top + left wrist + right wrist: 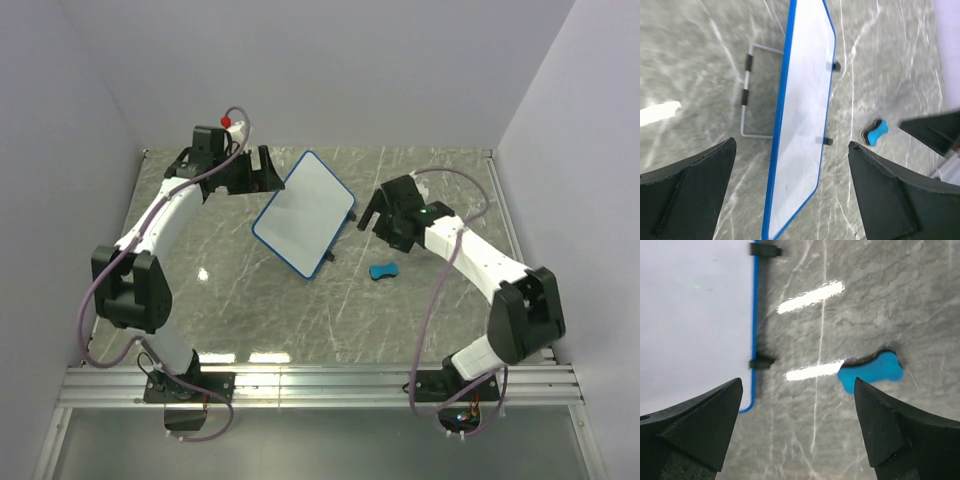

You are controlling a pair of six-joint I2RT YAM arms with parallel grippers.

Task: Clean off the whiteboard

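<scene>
Centrally on the grey marble-patterned table (250, 300), the small rectangular whiteboard with rounded corners and a thin blue frame (303, 212) sits on a diagonal between the two arms, apparently propped at a tilt. Its white face (695, 315) bears only a few faint specks. Two small black feet (761, 362) project from the long edge that faces the right arm. In the left wrist view a grey wire frame with black sleeves (745, 95) shows from under the opposite long edge of the whiteboard (802, 125), the stand that props it up. The left gripper (265, 170) is near the board's far left edge with its jaws spread wide and nothing between them; its black fingers (690, 195) frame the board without touching it. The right gripper (365, 215) stands just beside the footed edge, likewise fully spread and empty, as the right wrist view confirms (799, 382). A small blue eraser block with a waisted outline (383, 270) lies flat on the table, near the board's near right corner and apart from both grippers (872, 371).
</scene>
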